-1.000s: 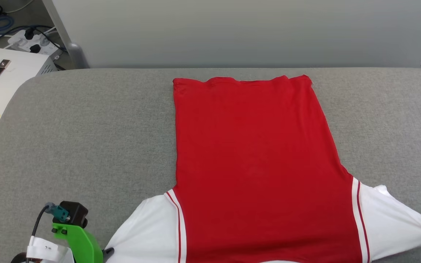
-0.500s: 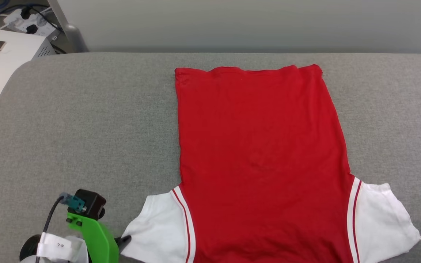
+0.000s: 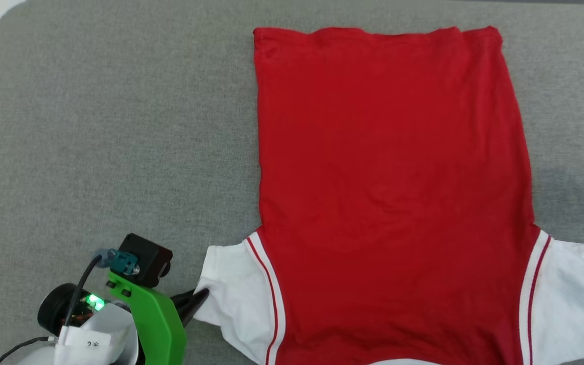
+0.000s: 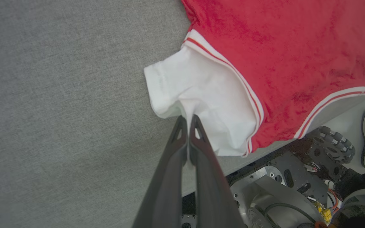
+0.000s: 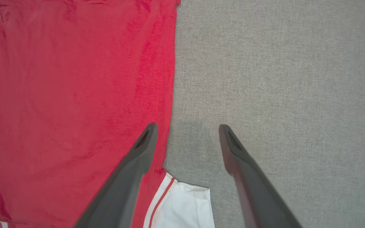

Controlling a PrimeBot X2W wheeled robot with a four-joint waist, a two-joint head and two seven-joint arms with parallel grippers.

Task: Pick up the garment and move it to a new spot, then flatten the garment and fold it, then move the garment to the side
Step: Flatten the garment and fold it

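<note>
– On the grey counter [image 3: 119, 126], the garment [image 3: 393, 192] lies spread out plain red side up. Its hem is at the far end and its 2 white sleeves are toward the robot. Where do the hands stand?

– The left hand [image 4: 188, 117] is clamped on the outer edge of the left sleeve [image 4: 198, 98], with white cloth gathered into a small peak between its closed fingers. The right hand [image 5: 187, 126] is spread wide and holds nothing. It hovers over the garment's right side edge, 1 finger above the red cloth and the other above bare counter. The right sleeve [image 5: 182, 205] lies nearer its wrist.

– So which step is this?

– Flattening, I judge. The body looks smooth, with only faint ripples, and the sleeves are the loose parts.

– How is it done well?

– Draw the left sleeve straight outward, low over the counter, only until the peak at the pinch lies down. A harder pull would likely slide the whole body or skew the striped seam. The right hand ought to move to the right sleeve's cuff, take a thin bite of its edge and pull the opposite way with matching force.

– Any risk?

– The garment's near edge lies at the counter's rim, or just over it; I cannot tell which. A pull toward the robot could drag it off, so keep the pulls sideways.
</note>
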